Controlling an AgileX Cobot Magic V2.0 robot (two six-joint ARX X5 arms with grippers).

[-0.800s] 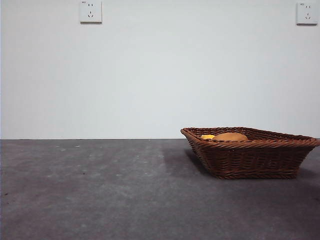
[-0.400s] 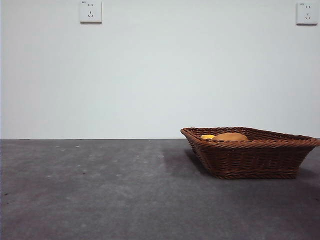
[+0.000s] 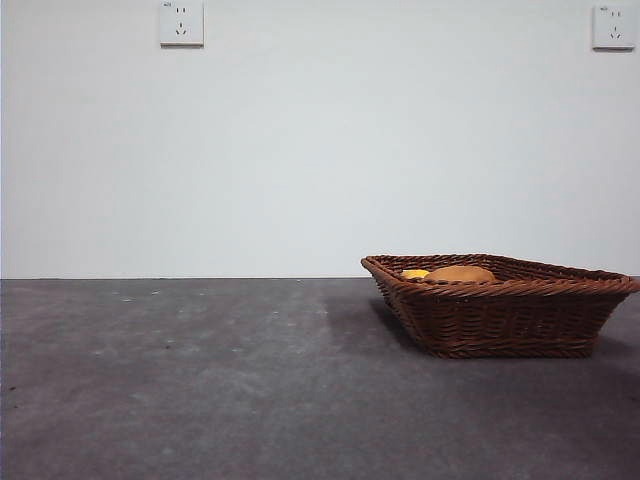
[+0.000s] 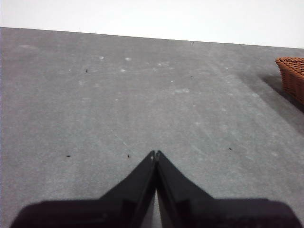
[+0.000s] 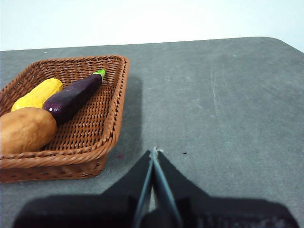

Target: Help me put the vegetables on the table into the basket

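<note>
The brown wicker basket point(image 3: 500, 310) stands on the dark grey table point(image 3: 200, 380) at the right. In the right wrist view the basket point(image 5: 114, 123) holds the brown potato point(image 5: 26, 130), the purple eggplant point(image 5: 73, 97) and the yellow vegetable point(image 5: 38, 94). In the front view only the potato point(image 3: 460, 273) and the yellow vegetable point(image 3: 414, 273) peek over the rim. My right gripper point(image 5: 154, 152) is shut and empty, above bare table beside the basket. My left gripper point(image 4: 155, 153) is shut and empty above bare table, with the basket's corner point(image 4: 292, 76) far off.
A white wall with two sockets point(image 3: 181, 22) point(image 3: 613, 26) stands behind the table. The table's far edge and rounded corner point(image 5: 280, 42) show in the right wrist view. Neither arm shows in the front view.
</note>
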